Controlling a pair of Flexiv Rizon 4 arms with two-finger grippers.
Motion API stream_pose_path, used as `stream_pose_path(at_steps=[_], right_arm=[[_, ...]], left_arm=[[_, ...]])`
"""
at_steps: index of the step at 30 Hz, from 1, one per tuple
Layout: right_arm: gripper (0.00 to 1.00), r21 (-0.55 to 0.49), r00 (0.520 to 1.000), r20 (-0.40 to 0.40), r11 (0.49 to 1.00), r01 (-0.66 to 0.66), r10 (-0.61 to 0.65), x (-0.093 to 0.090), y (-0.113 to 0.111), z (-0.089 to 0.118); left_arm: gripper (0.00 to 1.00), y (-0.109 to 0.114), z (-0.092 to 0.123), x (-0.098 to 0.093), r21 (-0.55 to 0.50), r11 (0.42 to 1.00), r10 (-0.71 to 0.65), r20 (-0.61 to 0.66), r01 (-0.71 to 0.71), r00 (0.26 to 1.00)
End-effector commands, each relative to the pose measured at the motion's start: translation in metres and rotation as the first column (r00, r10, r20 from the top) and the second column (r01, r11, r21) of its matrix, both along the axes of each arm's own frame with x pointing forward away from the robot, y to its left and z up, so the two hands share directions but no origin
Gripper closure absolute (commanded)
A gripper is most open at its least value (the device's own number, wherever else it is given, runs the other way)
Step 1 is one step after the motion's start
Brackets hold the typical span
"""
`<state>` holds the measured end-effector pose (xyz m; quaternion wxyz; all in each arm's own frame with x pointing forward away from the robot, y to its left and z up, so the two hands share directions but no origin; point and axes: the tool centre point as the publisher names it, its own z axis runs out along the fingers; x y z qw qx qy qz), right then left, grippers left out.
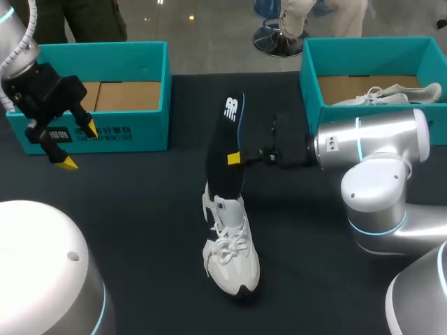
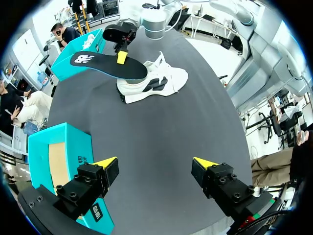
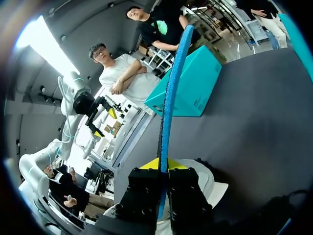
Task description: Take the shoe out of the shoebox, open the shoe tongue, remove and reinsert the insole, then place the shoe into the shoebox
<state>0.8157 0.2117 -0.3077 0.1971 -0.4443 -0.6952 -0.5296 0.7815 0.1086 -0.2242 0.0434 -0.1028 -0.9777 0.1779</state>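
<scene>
A white shoe (image 1: pixel 231 255) lies on the black table (image 1: pixel 140 230), toe toward the front edge. Above its heel stands the dark insole (image 1: pixel 225 150) with a blue edge, tilted, its lower end at the shoe's opening. My right gripper (image 1: pixel 235 158) is shut on the insole's middle from the right. In the right wrist view the insole (image 3: pixel 171 93) runs edge-on out from between the gripper (image 3: pixel 160 164), with the shoe (image 3: pixel 215 188) under it. My left gripper (image 1: pixel 72 144) hangs open in front of the left teal shoebox (image 1: pixel 150 129), holding nothing. The left wrist view shows the left gripper (image 2: pixel 155 164), shoe (image 2: pixel 154 83) and insole (image 2: pixel 105 66).
The left teal shoebox has only brown cardboard inside. A second teal shoebox (image 1: pixel 311 91) at the back right holds another white shoe (image 1: pixel 391 94). Bare table lies between my left gripper and the shoe.
</scene>
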Motion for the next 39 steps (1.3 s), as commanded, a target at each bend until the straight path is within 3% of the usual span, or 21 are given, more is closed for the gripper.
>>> stream_pose_path(at_steps=[1, 15, 36, 37, 39], right_arm=[[1.0, 0.0, 1.0, 0.006, 1.0, 0.012, -0.012, -0.01, 0.003, -0.004], [1.0, 0.021, 0.999, -0.02, 0.999, 0.038, -0.037, -0.037, 0.007, -0.021], [1.0, 0.021, 0.998, -0.045, 0.999, 0.048, -0.047, -0.051, 0.011, -0.03], [0.93, 0.019, 0.998, -0.045, 0.999, 0.048, -0.047, -0.05, 0.01, -0.029], [0.67, 0.012, 0.998, -0.043, 0.999, 0.047, -0.047, -0.049, 0.009, -0.026]], left_arm=[[0.0, 0.001, 0.0, -0.001, 0.001, 1.0, 0.0, 0.001, 0.0, 1.0], [0.0, 0.001, 0.0, -0.001, 0.001, 1.0, 0.0, 0.001, 0.0, 1.0], [0.0, 0.001, 0.0, -0.001, 0.001, 1.0, 0.0, 0.001, 0.0, 1.0], [0.0, 0.001, 0.0, -0.001, 0.001, 1.0, 0.0, 0.001, 0.0, 1.0], [0.0, 0.001, 0.0, -0.001, 0.001, 1.0, 0.0, 0.001, 0.0, 1.0]])
